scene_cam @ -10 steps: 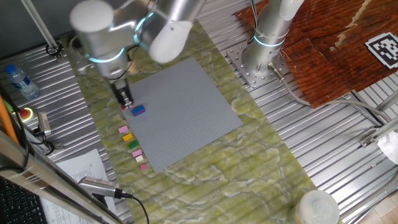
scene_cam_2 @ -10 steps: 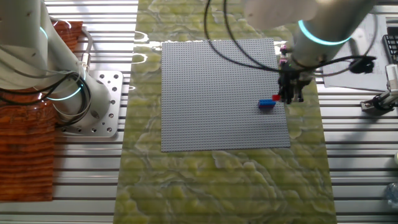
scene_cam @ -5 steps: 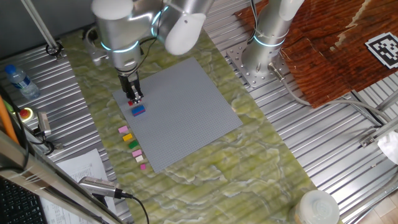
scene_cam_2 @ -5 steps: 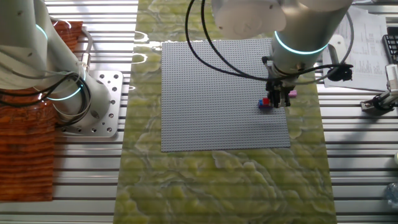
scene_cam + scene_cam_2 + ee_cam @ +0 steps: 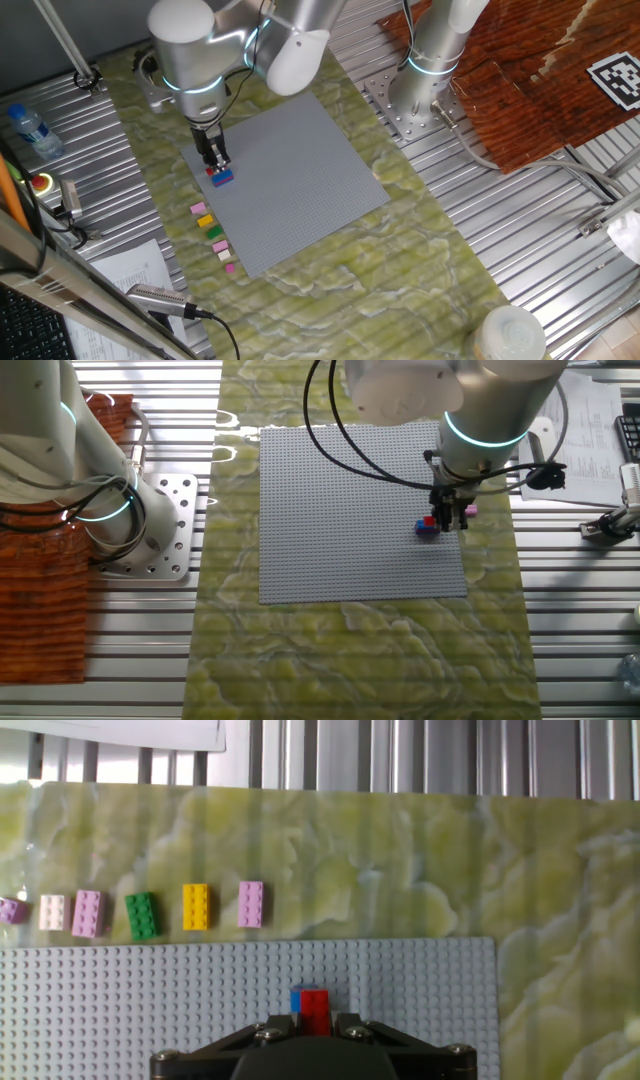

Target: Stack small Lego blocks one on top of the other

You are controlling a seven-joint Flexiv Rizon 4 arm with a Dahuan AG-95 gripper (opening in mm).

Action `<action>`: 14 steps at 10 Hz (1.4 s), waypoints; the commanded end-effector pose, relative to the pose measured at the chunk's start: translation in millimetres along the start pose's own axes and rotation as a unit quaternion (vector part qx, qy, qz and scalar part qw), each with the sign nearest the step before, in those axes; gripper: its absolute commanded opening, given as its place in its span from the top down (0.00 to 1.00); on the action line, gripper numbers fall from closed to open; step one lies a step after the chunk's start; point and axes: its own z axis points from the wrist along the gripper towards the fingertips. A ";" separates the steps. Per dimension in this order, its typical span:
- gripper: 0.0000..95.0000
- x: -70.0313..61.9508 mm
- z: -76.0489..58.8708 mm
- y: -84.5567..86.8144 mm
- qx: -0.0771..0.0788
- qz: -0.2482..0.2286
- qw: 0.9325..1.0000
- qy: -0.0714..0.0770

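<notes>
My gripper is shut on a small red Lego block and holds it right at a blue block on the grey baseplate's near-left edge. In the hand view only a sliver of the blue block shows beside and behind the red one. In the other fixed view the gripper stands over the red block with the blue block under it. Whether the two blocks touch I cannot tell.
The grey baseplate lies on a green marbled mat. A row of loose bricks lies off its edge: pink, yellow, green, pink, white. A second arm's base stands at the back.
The gripper with the red block has moved from the plate's edge to over the blue block, then dropped slightly onto it.
</notes>
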 end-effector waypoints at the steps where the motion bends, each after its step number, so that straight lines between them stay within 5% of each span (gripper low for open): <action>1: 1.00 -1.3 3.0 0.0 -0.006 0.004 1.000 -0.001; 14: 1.00 4.6 19.2 3.9 -0.004 0.006 1.000 -0.012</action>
